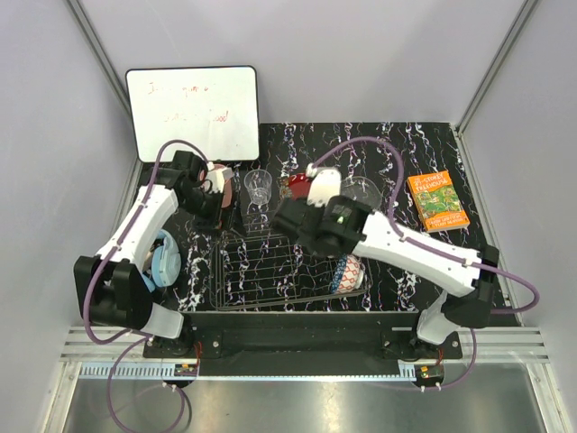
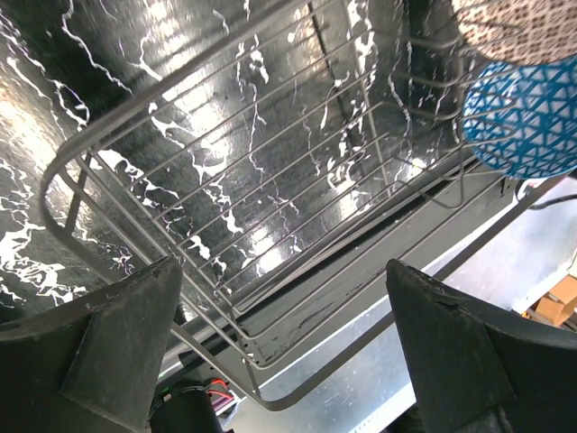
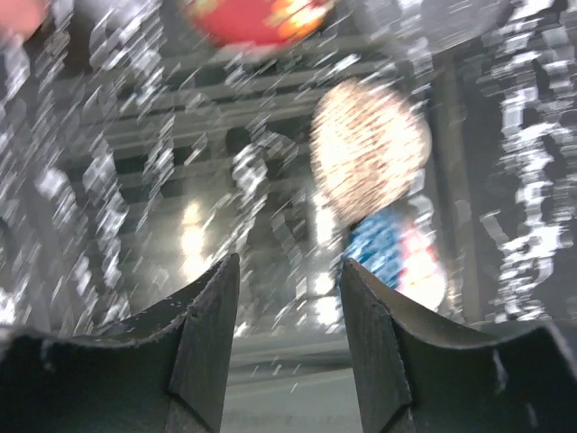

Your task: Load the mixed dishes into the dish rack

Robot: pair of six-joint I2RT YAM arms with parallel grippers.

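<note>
The dish rack (image 1: 270, 271) stands at the table's front middle. A blue patterned bowl (image 1: 347, 273) sits at its right end, with a beige speckled bowl (image 2: 518, 27) beside it. Behind the rack stand a salmon-pink cup (image 1: 231, 194), a glass tumbler (image 1: 259, 187), a red plate (image 1: 297, 185) and a clear glass bowl (image 1: 361, 192). My left gripper (image 1: 214, 203) hovers by the cup over the rack's far left corner (image 2: 81, 171), wide open and empty. My right gripper (image 1: 293, 221) hangs over the rack's back edge, open with nothing between its fingers; its view is blurred.
Light-blue headphones (image 1: 165, 257) lie left of the rack beside the left arm. An orange book (image 1: 437, 200) lies at the right. A white board (image 1: 192, 113) leans against the back wall.
</note>
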